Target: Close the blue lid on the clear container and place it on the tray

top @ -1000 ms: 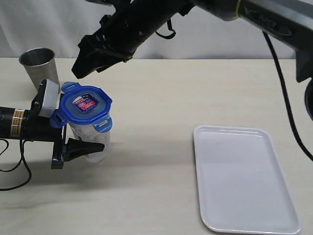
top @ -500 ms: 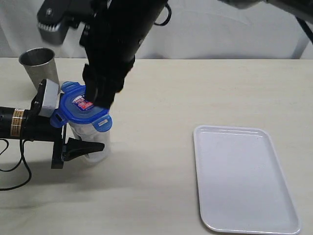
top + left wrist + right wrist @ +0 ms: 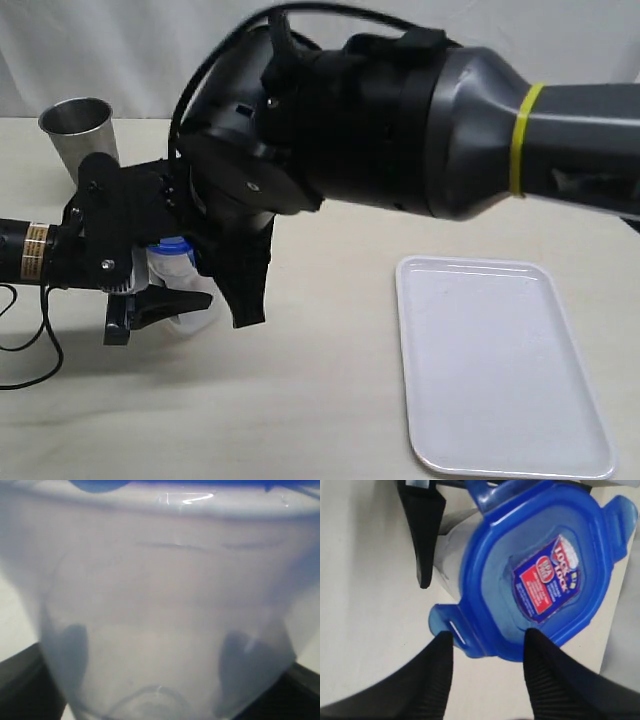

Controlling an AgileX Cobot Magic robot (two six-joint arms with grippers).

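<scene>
Squarely on top of the clear container [image 3: 451,555] sits the blue lid [image 3: 540,575], its red-and-white sticker [image 3: 547,577] facing up and its snap flaps [image 3: 451,625] sticking out sideways rather than folded down against the wall. The container stands upright on the tabletop [image 3: 330,400] at the left of the exterior view, where only a sliver of it and a patch of blue show past the arm in front.

The left claw [image 3: 157,660] is clenched on the container's lower body: its wrist view is filled by the translucent wall, with a dark finger showing through it on each side. From above, one black finger [image 3: 422,530] lies along the container's side.

The right claw [image 3: 490,635] hangs over the lid with its two ribbed fingers [image 3: 432,680] partly closed, one flap and a corner of the rim between their tips. Whether the tips touch the lid cannot be told. The bulky right arm [image 3: 350,130] reaches across the middle and hides most of the container.

A grey metal cup [image 3: 80,130] stands near, beyond the left arm. The tray [image 3: 500,370] lies flat on the right, well apart from the container.
</scene>
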